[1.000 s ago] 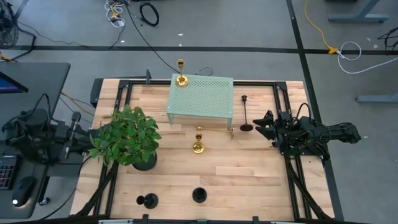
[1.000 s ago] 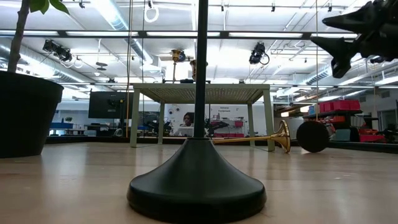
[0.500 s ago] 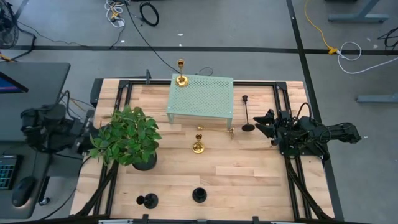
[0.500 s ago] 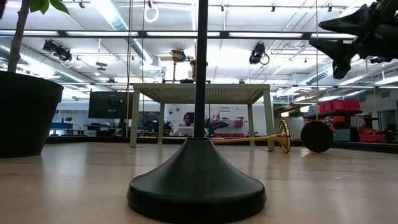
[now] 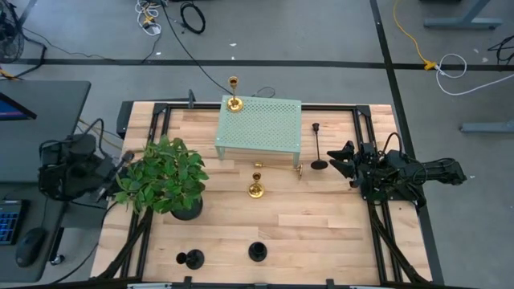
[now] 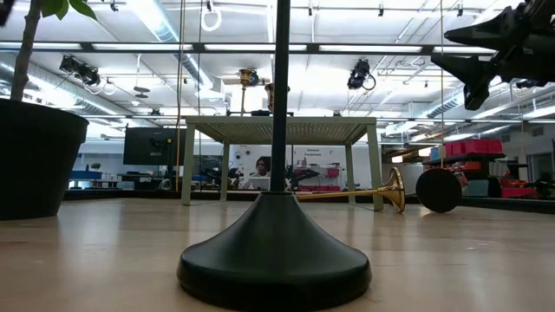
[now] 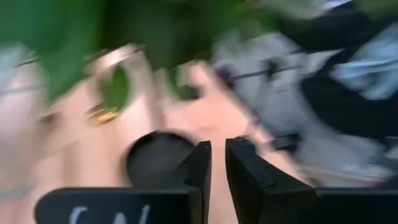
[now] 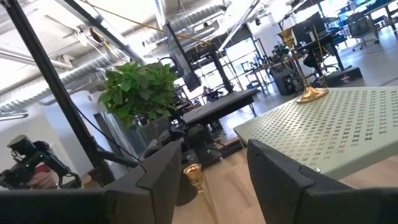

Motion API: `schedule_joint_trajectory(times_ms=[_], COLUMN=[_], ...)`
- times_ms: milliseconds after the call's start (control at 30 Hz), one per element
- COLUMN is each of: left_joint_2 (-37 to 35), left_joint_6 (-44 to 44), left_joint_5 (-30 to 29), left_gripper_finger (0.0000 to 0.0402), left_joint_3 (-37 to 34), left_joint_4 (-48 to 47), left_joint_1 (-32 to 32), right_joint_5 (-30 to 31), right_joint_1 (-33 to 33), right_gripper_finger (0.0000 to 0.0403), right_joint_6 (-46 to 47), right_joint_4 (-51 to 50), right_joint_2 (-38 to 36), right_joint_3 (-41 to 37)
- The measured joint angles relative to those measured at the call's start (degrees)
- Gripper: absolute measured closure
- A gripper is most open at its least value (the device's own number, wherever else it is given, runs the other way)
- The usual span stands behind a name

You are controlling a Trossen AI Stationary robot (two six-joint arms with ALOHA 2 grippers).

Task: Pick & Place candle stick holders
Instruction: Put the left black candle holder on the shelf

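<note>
Judging by layout, one gold holder (image 5: pixel 234 95) is set on the stand (image 5: pixel 259 127) (five left on the surface (image 5: pixel 321 233)), right gripper (image 5: pixel 341 158) jaws apart beside the tall black holder (image 5: pixel 319 148), left gripper (image 7: pixel 217 163) jaws nearly together, empty.

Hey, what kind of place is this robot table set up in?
Probably a robotics lab or open workshop: ceiling ducts and strip lights overhead, desks with monitors behind the wooden table, loose cables on the grey floor, and a person seated far back.
</note>
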Motion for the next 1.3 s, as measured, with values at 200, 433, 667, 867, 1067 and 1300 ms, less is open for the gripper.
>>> schedule_joint_trajectory(times_ms=[200, 433, 667, 867, 1067, 1300], left_joint_2=[0.00, -0.02, 0.02, 0.02, 0.02, 0.02], left_joint_6=[3.88, 18.12, 19.54, 19.18, 18.04, 16.36], left_joint_5=[6.55, 15.84, 10.74, 6.07, 3.59, 1.71], left_gripper_finger=[0.0383, 0.0398, 0.0388, 0.0386, 0.0386, 0.0385], left_joint_3=[0.72, 3.57, 8.58, 6.73, 6.60, 6.60], left_joint_4=[-5.92, -14.08, -13.38, -12.87, -12.41, -8.66], left_joint_1=[9.15, 21.43, 18.01, 9.78, -1.59, -15.19], right_joint_5=[-0.45, -0.37, -0.30, -0.17, 5.86, 11.85], right_joint_1=[0.00, -0.02, -0.02, -0.02, -0.02, -0.01], right_gripper_finger=[0.0218, 0.0218, 0.0218, 0.0218, 0.0218, 0.0218], right_joint_6=[-0.13, -0.58, -0.22, 1.86, 2.33, 6.09], right_joint_4=[-0.31, -0.25, 0.20, 0.73, 1.82, 1.98], right_joint_2=[0.02, 0.01, 0.00, 0.01, 0.01, 0.02], right_joint_3=[0.00, 0.01, 0.00, 0.00, 0.01, 0.00])
